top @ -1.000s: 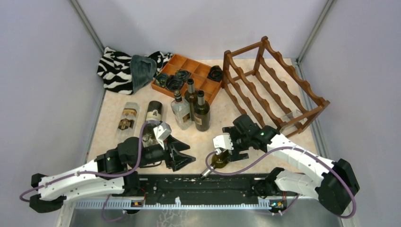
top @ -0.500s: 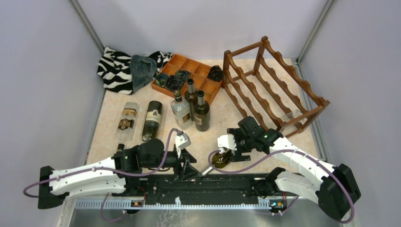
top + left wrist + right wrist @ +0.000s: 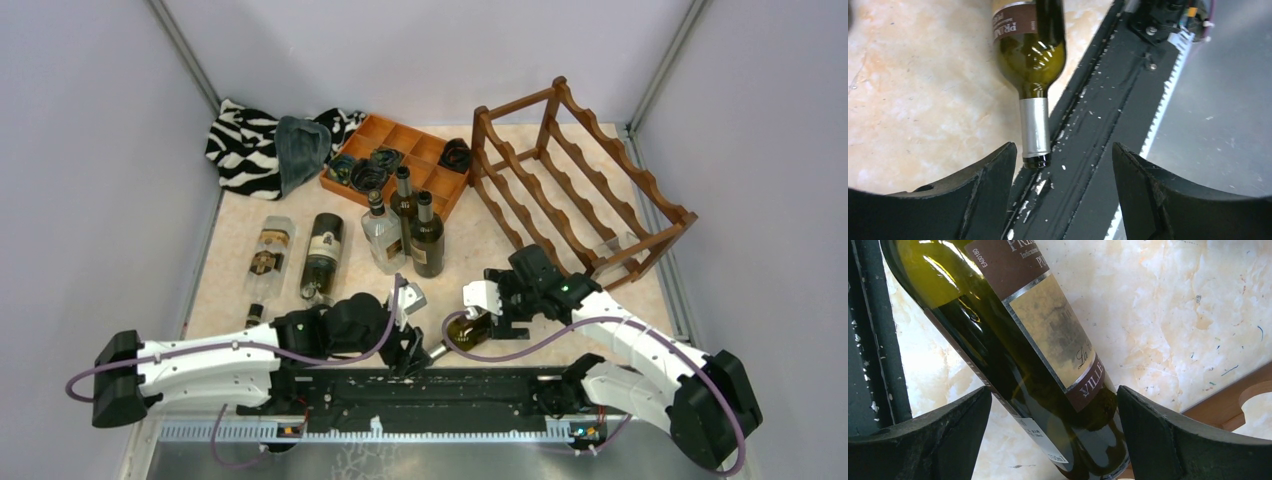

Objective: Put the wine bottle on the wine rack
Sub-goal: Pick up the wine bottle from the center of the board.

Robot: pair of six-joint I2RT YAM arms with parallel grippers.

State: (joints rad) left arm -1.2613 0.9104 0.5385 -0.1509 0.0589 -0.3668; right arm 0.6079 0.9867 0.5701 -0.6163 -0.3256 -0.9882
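Wine bottle (image 3: 470,328): on its side on the tabletop (image 3: 923,100), near the front of the wine rack (image 3: 482,145) but apart from it; neck pointing away from the rack, mouth at the edge of the black rail (image 3: 1098,130).
Right pincer (image 3: 1053,392): astride the bottle's labelled body, one finger close against each flank; clenched or merely close, cannot tell.
Left pincer (image 3: 1064,150): released, fingers spread wide, beyond the bottle's mouth on the side away from the rack; mouth just beside one finger, well apart from the other.
Wine rack: upright on the tabletop, apart from both pincers.
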